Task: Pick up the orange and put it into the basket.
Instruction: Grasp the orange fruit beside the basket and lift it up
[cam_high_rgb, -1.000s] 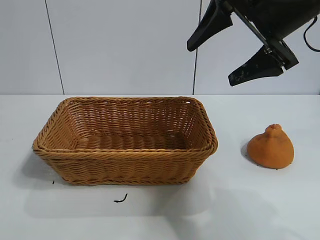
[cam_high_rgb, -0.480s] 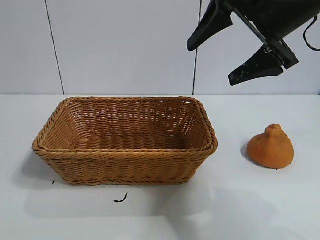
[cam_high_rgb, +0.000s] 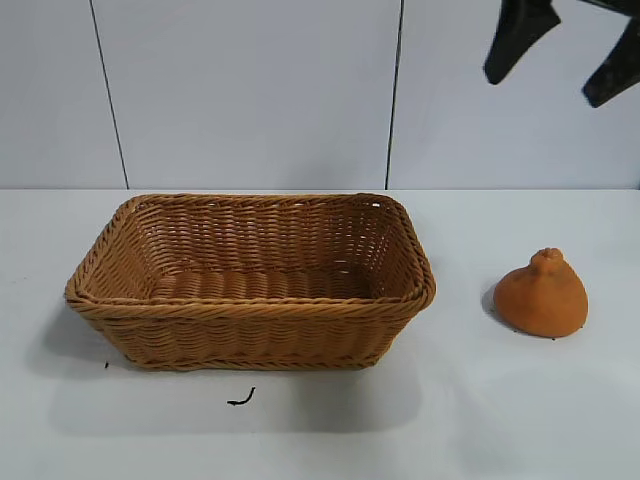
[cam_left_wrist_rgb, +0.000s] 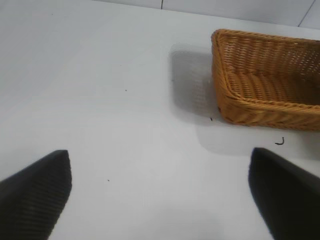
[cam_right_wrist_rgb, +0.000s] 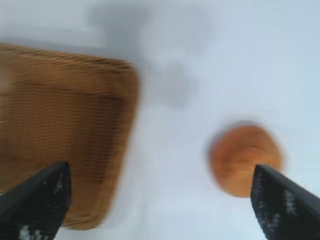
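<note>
Basket (cam_high_rgb: 250, 285) empty, orange (cam_high_rgb: 541, 295) beside

right pincer (cam_high_rgb: 568, 50) raised, jaws spread wide.

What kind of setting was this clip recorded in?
Most likely a lab or test bench, not a home: a bare white table against plain white wall panels, with only a wicker basket and an orange set out, and the right hand open high above.
</note>
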